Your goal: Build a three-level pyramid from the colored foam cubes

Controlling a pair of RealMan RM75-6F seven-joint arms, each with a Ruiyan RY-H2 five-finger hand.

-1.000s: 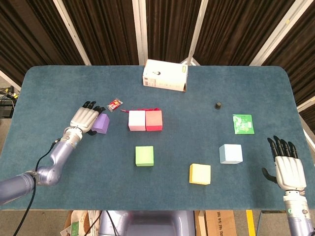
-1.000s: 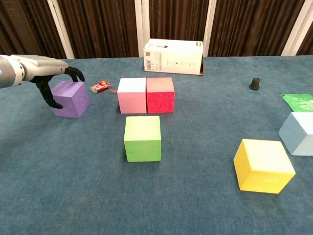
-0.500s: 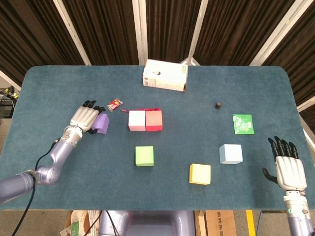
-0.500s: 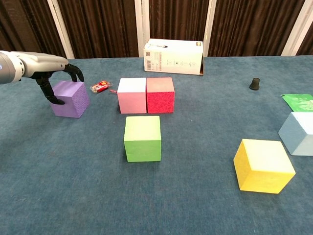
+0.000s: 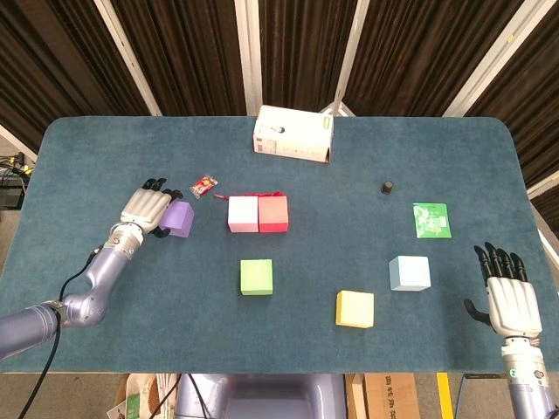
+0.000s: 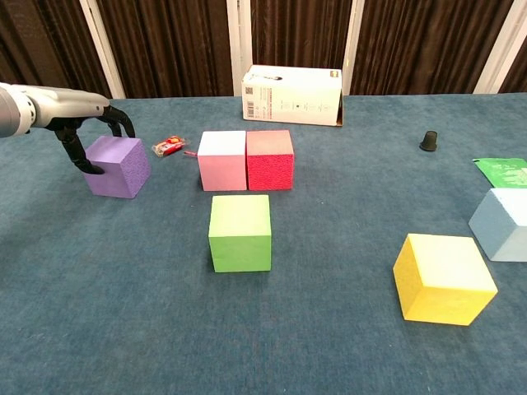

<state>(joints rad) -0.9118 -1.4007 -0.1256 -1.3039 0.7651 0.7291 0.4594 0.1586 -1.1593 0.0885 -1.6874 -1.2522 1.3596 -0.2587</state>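
Observation:
A purple cube point(image 5: 181, 219) point(image 6: 120, 166) sits at the table's left. My left hand point(image 5: 146, 207) point(image 6: 89, 130) hovers at its left side with the fingers curved and apart, the thumb by the cube's front face, closing to grasp it. A pink cube point(image 5: 243, 214) point(image 6: 222, 160) and a red cube point(image 5: 273, 214) point(image 6: 270, 159) stand side by side, touching. A green cube point(image 5: 257, 277) point(image 6: 240, 232) lies in front of them. To the right are a yellow cube point(image 5: 355, 309) point(image 6: 443, 278) and a light blue cube point(image 5: 409, 273) point(image 6: 502, 213). My right hand point(image 5: 511, 298) hovers empty at the front right, its fingers straight.
A white cardboard box point(image 5: 293, 134) point(image 6: 292, 95) lies at the back centre. A small red wrapper point(image 5: 203, 185) point(image 6: 170, 146) is behind the purple cube. A small black knob point(image 5: 386, 187) point(image 6: 428, 141) and a green packet point(image 5: 431, 219) point(image 6: 504, 171) lie at the right.
My left hand has stayed almost in place, its fingers closing round the purple cube. The cube has stayed put. The right hand has barely moved.

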